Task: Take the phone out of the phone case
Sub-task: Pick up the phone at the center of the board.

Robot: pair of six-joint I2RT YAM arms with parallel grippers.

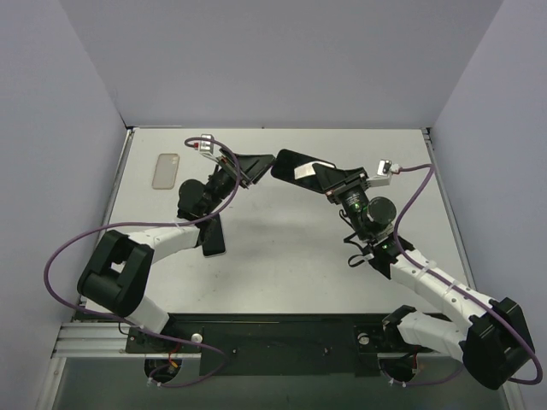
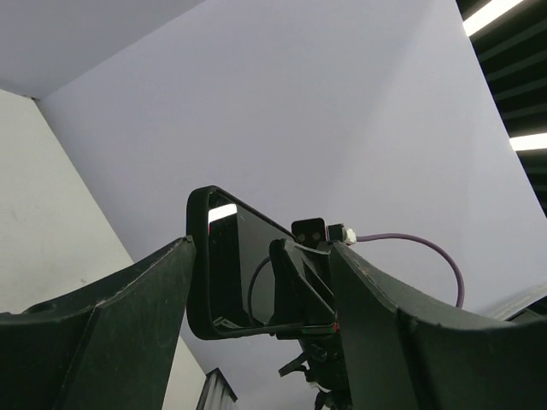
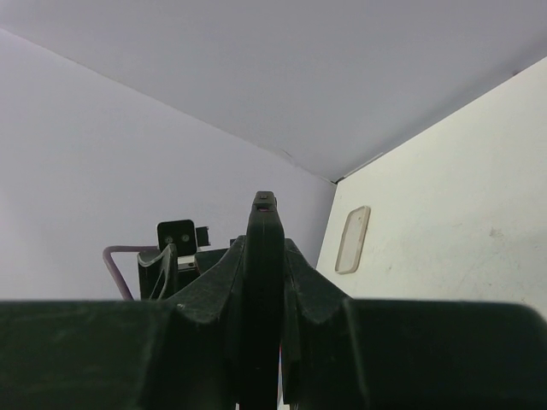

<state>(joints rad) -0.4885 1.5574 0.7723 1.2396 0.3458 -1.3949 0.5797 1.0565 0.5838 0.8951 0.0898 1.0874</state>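
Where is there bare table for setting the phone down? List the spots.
Widest bare patch: the table centre, from under the held phone to the near edge. Also the far right corner past the right gripper. Crowded: the far left by the clear case, and around the left gripper.

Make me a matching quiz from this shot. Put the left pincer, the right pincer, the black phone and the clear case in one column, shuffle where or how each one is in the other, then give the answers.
Things:
1. left pincer
2. right pincer
3. phone
4. clear case

States:
A. lying flat on the table, far left
B. open
C. shut on the phone
D. held up in the air

Pairs: 1-B, 2-C, 3-D, 4-A
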